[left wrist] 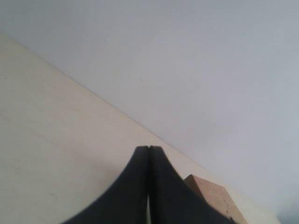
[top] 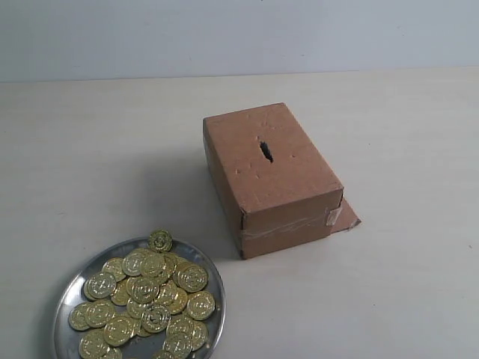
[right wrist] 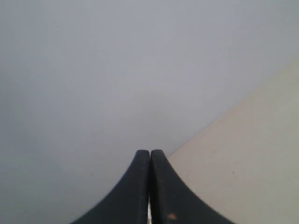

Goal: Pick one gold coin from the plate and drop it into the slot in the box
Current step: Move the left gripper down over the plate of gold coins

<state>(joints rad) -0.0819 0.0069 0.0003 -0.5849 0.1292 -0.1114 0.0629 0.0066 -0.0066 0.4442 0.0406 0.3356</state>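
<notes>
A round silver plate [top: 73, 286] sits at the front left of the table, heaped with several gold coins [top: 146, 292]; one coin [top: 159, 240] rests on its far rim. The brown cardboard box [top: 288, 194] stands right of centre, its dark ragged slot [top: 266, 149] in the top face, tape and a small flap [top: 346, 218] at the near right end. Neither arm shows in the exterior view. My left gripper [left wrist: 148, 148] is shut with nothing in it, a corner of the box [left wrist: 212, 193] beside it. My right gripper [right wrist: 150, 152] is shut and empty, facing the wall.
A pale beige table [top: 90, 164] runs back to a grey-white wall [top: 224, 34]. The plate is cut off by the front edge of the exterior view.
</notes>
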